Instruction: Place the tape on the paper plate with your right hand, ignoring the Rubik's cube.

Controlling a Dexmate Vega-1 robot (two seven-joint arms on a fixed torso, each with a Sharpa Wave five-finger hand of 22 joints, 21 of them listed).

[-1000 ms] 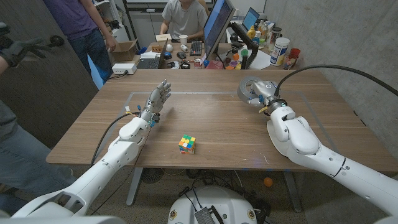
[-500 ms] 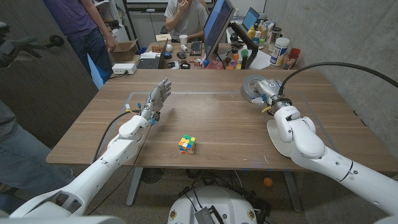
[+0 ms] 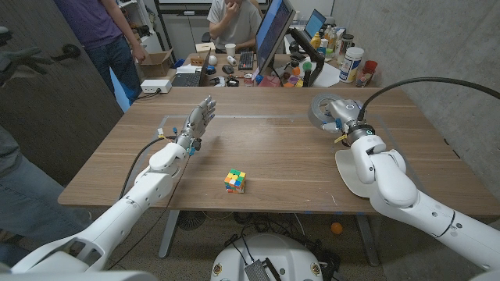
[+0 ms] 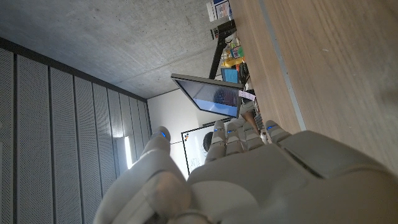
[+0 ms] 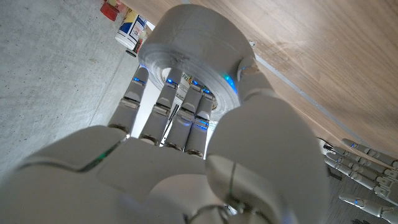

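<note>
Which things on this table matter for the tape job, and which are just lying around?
For the job:
- tape, a grey roll gripped by the right hand
- paper plate, partly under the right forearm

Lying about:
- Rubik's cube, near the table's front edge
- left hand, open and idle

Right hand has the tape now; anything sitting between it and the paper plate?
Nothing visible. The right hand holds the tape, and the paper plate lies just nearer the robot, partly under the forearm. The Rubik's cube sits well aside.
</note>
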